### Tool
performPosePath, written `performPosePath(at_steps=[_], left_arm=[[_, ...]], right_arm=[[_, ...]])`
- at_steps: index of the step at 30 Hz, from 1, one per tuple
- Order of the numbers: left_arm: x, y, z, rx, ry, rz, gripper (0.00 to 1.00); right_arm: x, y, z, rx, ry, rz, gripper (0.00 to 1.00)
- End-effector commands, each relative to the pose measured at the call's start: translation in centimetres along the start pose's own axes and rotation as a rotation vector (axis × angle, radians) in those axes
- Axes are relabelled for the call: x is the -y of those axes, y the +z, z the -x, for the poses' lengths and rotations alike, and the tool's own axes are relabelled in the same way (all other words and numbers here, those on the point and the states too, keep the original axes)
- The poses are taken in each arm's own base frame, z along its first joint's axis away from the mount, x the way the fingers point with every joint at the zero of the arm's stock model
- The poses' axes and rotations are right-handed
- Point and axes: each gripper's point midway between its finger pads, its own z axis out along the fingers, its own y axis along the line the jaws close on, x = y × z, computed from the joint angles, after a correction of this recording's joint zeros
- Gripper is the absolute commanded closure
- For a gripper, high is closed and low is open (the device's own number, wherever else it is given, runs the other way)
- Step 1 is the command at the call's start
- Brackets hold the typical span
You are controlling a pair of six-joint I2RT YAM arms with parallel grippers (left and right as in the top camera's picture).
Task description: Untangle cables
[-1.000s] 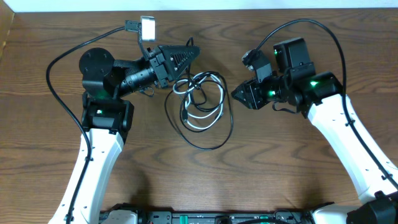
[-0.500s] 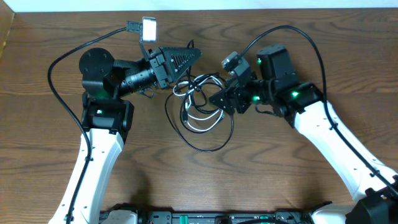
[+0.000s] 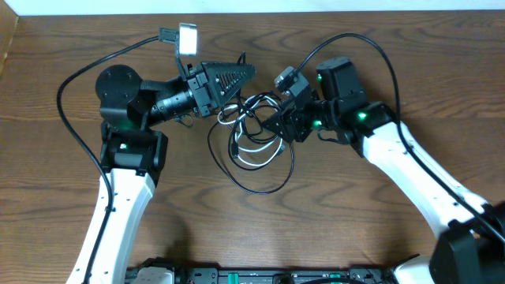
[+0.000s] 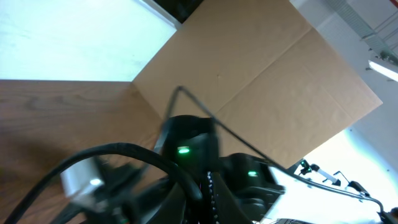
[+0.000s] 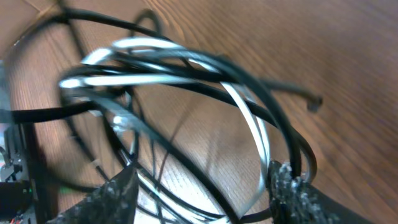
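The cables [image 3: 254, 136] hang as loose tangled loops above the wooden table's middle: thin black cords and one white cord [image 3: 256, 147]. My right gripper [image 3: 278, 126] is low over the tangle's right side. In the right wrist view its fingers are open [image 5: 199, 199], with black loops and the white cord [image 5: 249, 118] between them; nothing is clamped. My left gripper [image 3: 241, 75] is above and behind the tangle's upper left, pointing right, holding a black cord of the tangle. In the blurred left wrist view its fingers [image 4: 208, 196] look pressed together.
Thick black arm cables arc over the table at the left [image 3: 75, 75] and right [image 3: 355, 38]. A small lamp block [image 3: 188, 35] sits on a bracket on my left gripper. A cardboard panel [image 4: 249, 68] stands beyond the table.
My right arm has swung left from the table's right side onto the right edge of the tangle. The left arm has barely shifted.
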Motion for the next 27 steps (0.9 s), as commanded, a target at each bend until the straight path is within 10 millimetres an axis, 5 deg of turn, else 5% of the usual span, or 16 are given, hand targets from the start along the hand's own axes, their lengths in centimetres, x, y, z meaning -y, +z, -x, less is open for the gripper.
performPosePath(at_steps=[1, 2, 3, 8, 13, 17, 21, 24, 27], left_arm=[[2.0, -0.3, 0.2, -0.003, 0.037, -0.031, 0.92], [2.0, -0.3, 0.2, -0.003, 0.038, -0.031, 0.92], [1.9, -0.3, 0.2, -0.003, 0.037, -0.031, 0.92], [1.9, -0.3, 0.2, -0.003, 0.049, -0.03, 0.92], [0.2, -0.3, -0.2, -0.006, 0.114, 0.022, 0.92], [-6.7, -0.8, -2.2, -0.029, 0.05, 0.272, 0.92], [-10.4, -0.7, -4.4, -0.101, -0.007, 0.339, 0.92], [-13.4, -0.5, -5.8, -0.147, -0.033, 0.374, 0.92], [-19.3, -2.6, -6.9, -0.139, -0.118, 0.596, 0.92]], right_arm=[[-0.2, 1.3, -0.8, -0.022, 0.003, 0.058, 0.55], [-0.2, 1.3, -0.8, -0.023, 0.004, 0.057, 0.67], [-0.2, 1.4, -0.9, -0.023, 0.007, 0.057, 0.97], [0.2, 0.8, -0.4, -0.008, 0.041, 0.029, 0.99], [4.3, -2.2, 0.0, 0.028, 0.216, -0.186, 0.99], [6.0, -9.4, 1.2, 0.129, 0.271, -0.281, 0.99], [6.5, -15.5, 1.6, 0.225, 0.305, -0.367, 0.99], [7.2, -21.1, 0.9, 0.304, 0.349, -0.476, 0.99], [8.6, -26.3, -1.0, 0.37, 0.432, -0.604, 0.99]])
